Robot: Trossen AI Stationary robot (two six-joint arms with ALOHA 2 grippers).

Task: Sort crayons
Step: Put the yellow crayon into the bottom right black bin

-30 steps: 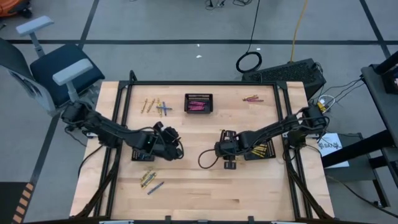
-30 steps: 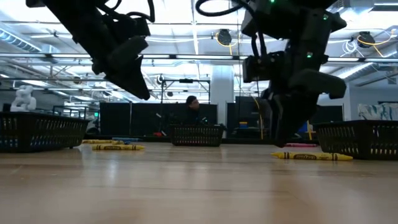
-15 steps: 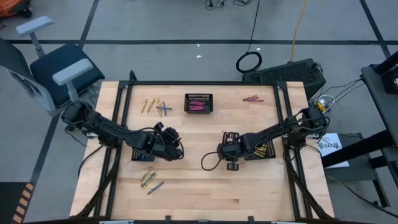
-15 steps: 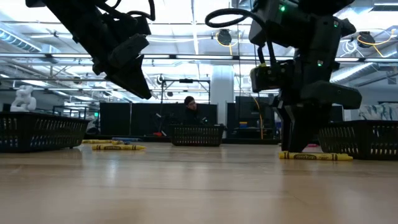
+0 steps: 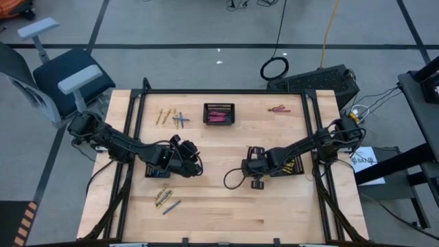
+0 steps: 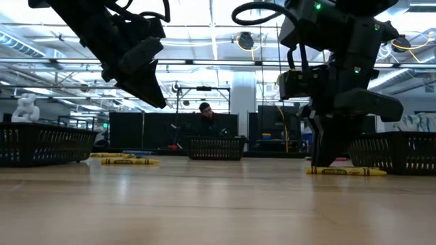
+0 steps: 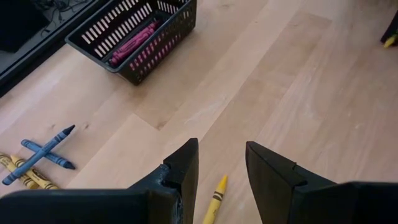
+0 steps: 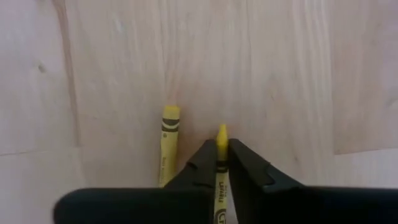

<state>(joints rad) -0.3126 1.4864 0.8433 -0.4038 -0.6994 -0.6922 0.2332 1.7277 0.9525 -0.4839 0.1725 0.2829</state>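
My right gripper (image 8: 221, 152) stands low over the table right of its middle (image 5: 255, 180), shut on a yellow crayon (image 8: 221, 140). A second yellow crayon (image 8: 168, 146) lies on the wood close beside it. My left gripper (image 7: 221, 165) hangs open above the table left of the middle (image 5: 188, 165). Another yellow crayon (image 7: 214, 200) lies on the wood below its gap, untouched. Loose crayons lie at the far left (image 5: 171, 118), the far right (image 5: 278, 108) and the near left (image 5: 164, 200). My right gripper pinches the yellow crayon between its two fingers close behind the pointed end (image 8: 221, 133), which sticks out past the fingertips. The fingers come down from above (image 6: 327, 153). The crayon still lies flat on the table.
A black basket (image 5: 219, 114) holding pink crayons stands at the far middle. A second basket (image 5: 152, 171) sits partly under my left arm. A third (image 5: 289, 166), with yellow crayons, is beside my right arm. Bare wood stretches along the near edge. A person shows far behind the table (image 6: 206, 116).
My right gripper has gone down to the table and a little toward the right and near edges. Its fingers now stand at the yellow crayon. My left gripper has kept still.
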